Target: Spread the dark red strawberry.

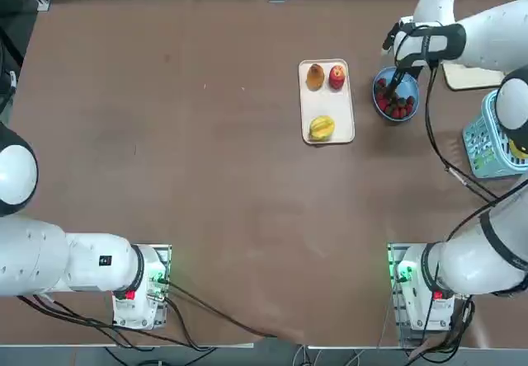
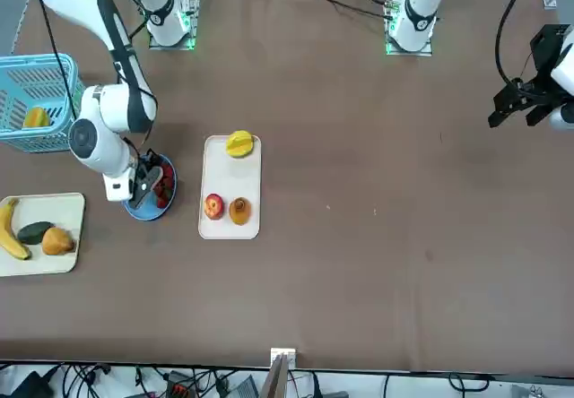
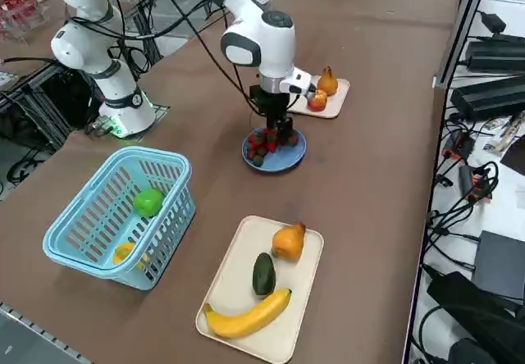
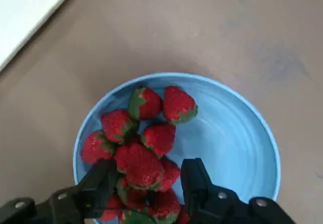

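My end effector (image 4: 147, 169) is spread above strawberries (image 4: 144, 168) piled in the blue bowl (image 4: 237, 133); I judge I'm at the grasp step, next lowering around 1 dark red strawberry

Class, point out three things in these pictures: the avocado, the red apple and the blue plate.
Avocado (image 3: 264, 275): right side view, middle of its dark green skin.
Red apple (image 1: 337, 77): top view, middle of its skin.
Blue plate (image 4: 227, 138): right wrist view, bare inner surface.

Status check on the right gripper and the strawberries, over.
Right gripper open, over blue plate. Strawberries heaped on it, not spread. Several crowd between and under the fingers.
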### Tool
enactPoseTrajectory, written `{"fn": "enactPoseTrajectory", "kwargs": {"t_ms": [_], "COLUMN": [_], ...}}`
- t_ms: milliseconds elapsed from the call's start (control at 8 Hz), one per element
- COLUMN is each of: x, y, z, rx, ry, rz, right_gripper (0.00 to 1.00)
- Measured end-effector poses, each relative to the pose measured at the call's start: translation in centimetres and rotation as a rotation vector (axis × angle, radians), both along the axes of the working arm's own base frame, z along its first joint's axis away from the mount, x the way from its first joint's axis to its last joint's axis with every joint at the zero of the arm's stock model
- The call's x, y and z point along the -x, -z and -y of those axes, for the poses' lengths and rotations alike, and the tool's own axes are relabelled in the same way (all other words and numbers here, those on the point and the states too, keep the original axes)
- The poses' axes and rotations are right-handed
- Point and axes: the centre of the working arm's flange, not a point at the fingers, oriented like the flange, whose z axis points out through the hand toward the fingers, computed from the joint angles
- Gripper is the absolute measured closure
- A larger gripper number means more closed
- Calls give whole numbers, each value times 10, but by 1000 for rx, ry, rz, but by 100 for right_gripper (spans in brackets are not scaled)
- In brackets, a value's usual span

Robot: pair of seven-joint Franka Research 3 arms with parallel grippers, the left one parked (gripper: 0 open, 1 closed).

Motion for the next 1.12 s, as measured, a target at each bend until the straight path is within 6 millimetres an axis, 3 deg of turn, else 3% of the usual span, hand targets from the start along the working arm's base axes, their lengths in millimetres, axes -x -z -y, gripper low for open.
{"fn": "enactPoseTrajectory", "kwargs": {"t_ms": [500, 875, 1125], "x": [2, 4, 5], "y": [2, 4, 5], "z": [-1, -1, -2], "rx": [0, 1, 0], "ry": [-2, -3, -5], "rz": [-7, -18, -20], "right_gripper": [26, 44, 49]}}
